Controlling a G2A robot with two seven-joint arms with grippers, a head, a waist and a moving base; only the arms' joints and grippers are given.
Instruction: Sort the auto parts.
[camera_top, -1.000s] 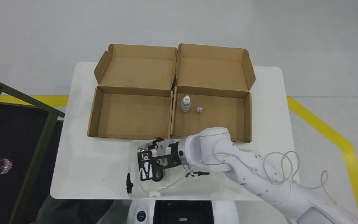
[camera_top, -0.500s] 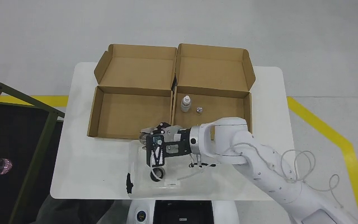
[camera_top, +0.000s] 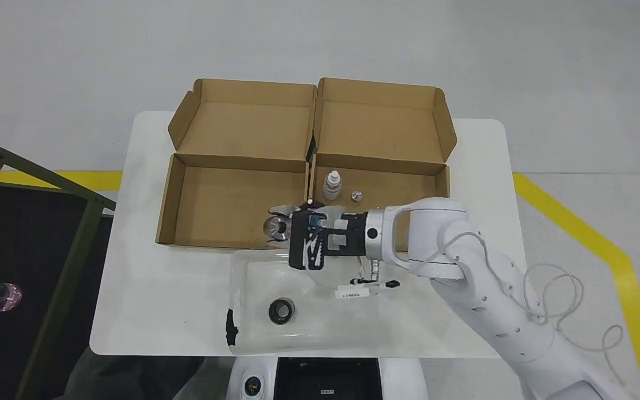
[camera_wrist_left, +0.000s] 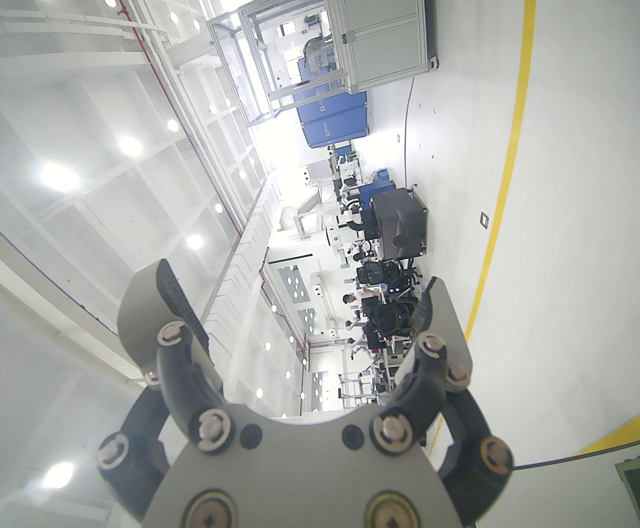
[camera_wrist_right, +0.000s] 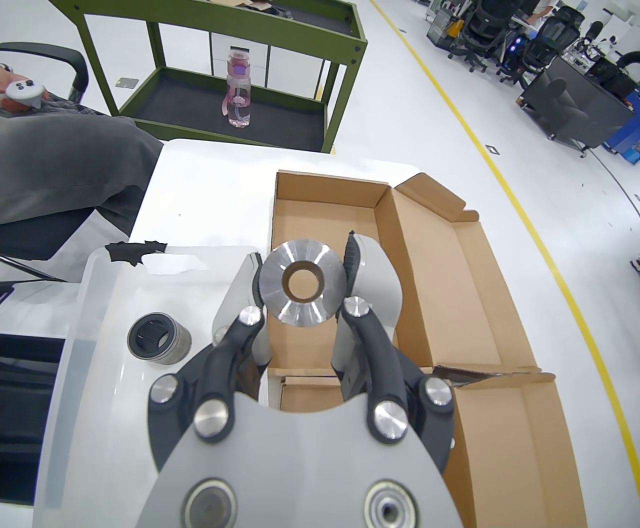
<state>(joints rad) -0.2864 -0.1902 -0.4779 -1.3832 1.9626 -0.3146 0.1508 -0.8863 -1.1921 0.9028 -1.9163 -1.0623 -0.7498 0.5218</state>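
Right jaws are clamped on a silver ring (camera_wrist_right: 280, 300) with a hole through its centre, one pad on each side of its rim. From the top view I place the ring over the 5 o'clock corner of the left cardboard box (camera_top: 235, 205), just past the far wall of the clear tray (camera_top: 243, 268). Left jaws stand spread wide with nothing between them, pointed up into the hall.

Nearest me, the tray sits at 6 o'clock on the white worktop (camera_top: 150, 290). A short metal cylinder with a black end (camera_top: 283, 311) lies at the tray's 7 o'clock, well apart from the ring. A small pale tag hangs from my right arm over the tray's 2 o'clock, too small for me to tell more. Black tape (camera_top: 229, 328) marks the tray's 8 o'clock rim.

Farther off, the two boxes stand side by side, walls touching, lids folded back toward 12 o'clock. The right cardboard box (camera_top: 400, 215) holds a small white bottle (camera_top: 332, 184) and a small metal piece (camera_top: 357, 197) at its 10 o'clock corner, just beside each other.
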